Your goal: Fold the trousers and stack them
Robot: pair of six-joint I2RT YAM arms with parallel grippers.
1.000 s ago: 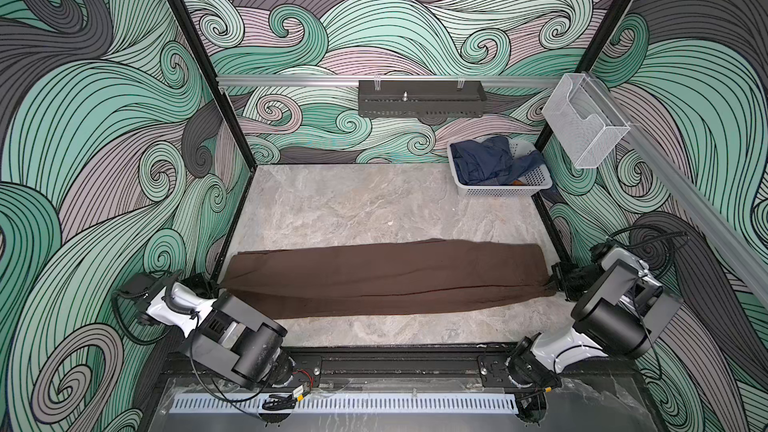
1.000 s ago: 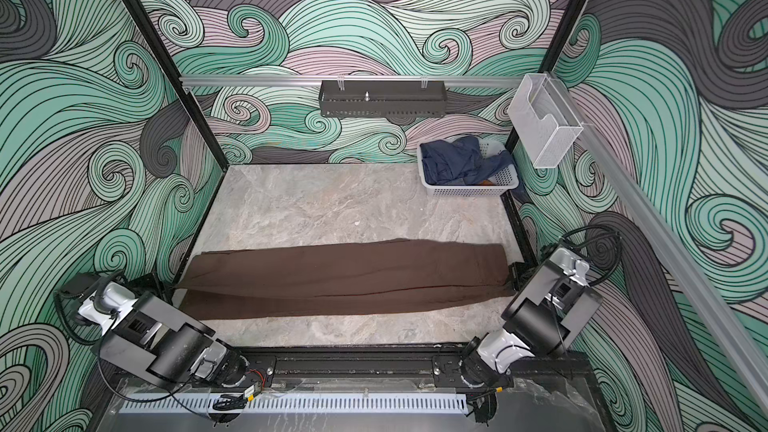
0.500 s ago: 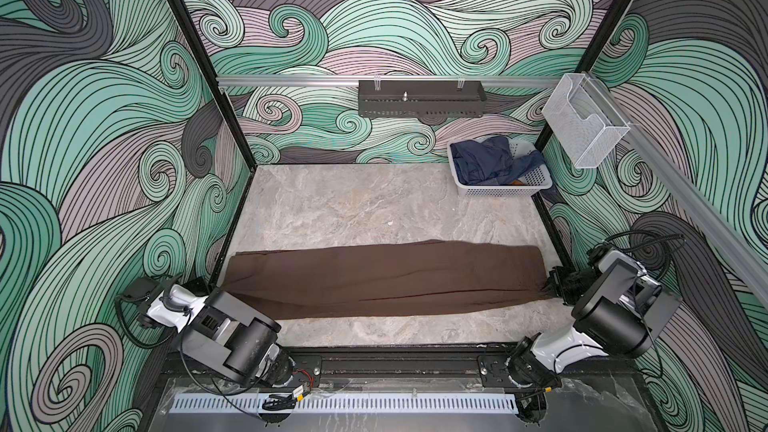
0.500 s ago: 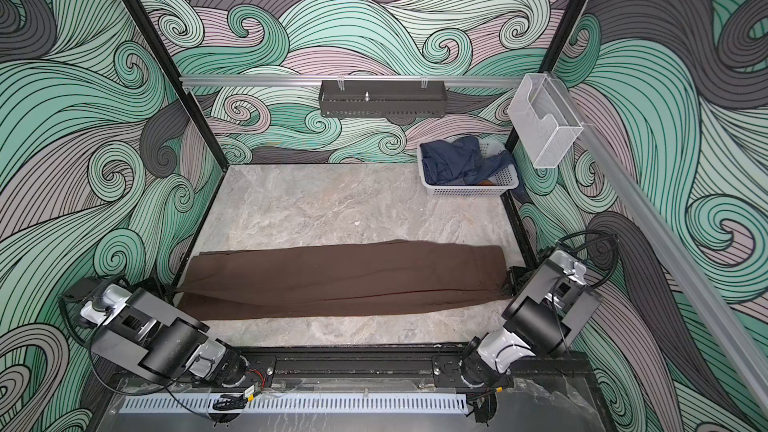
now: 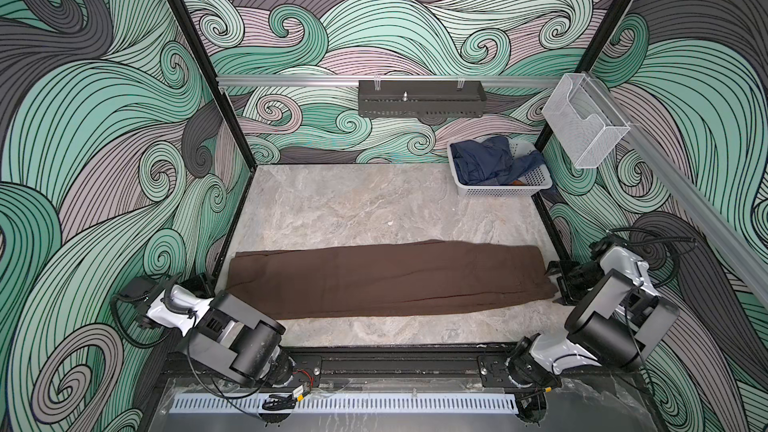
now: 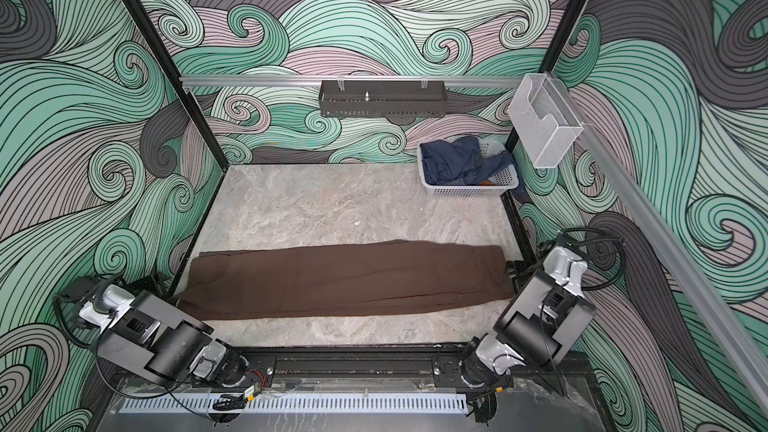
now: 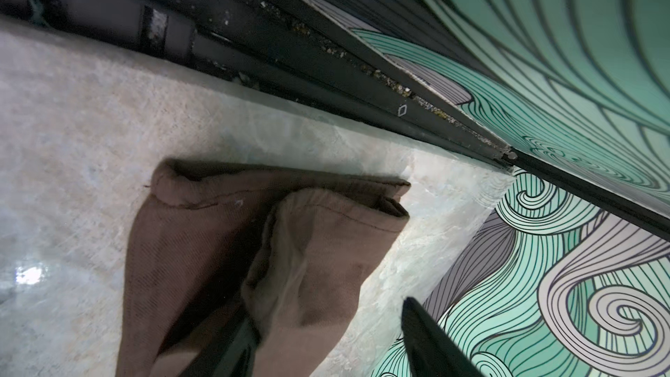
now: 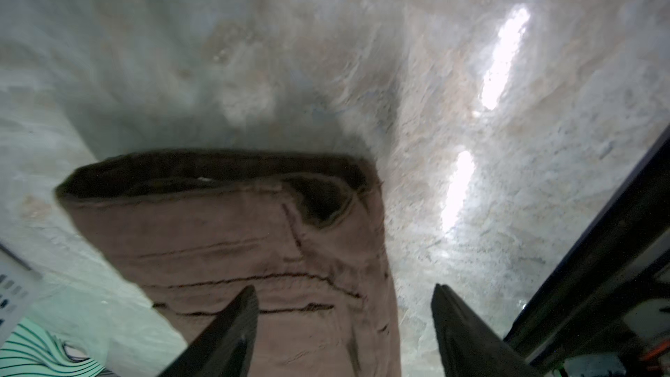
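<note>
Dark brown trousers (image 5: 386, 280) lie folded lengthwise in a long band across the near half of a grey marbled tabletop (image 5: 353, 205), reaching almost from side to side. The booth's walls (image 5: 104, 139) carry swirling green, mauve and grey waves. The left end effector (image 7: 328, 308) sits low over the cloth's left end, jaws parted, gripping nothing. The right end effector (image 8: 344, 287) hangs over the opposite end, equally parted and empty. A white basket (image 5: 505, 189) of navy garments (image 5: 482, 160) stands in the far right corner. A black tray (image 5: 419, 103) hangs on the rear rail.
</note>
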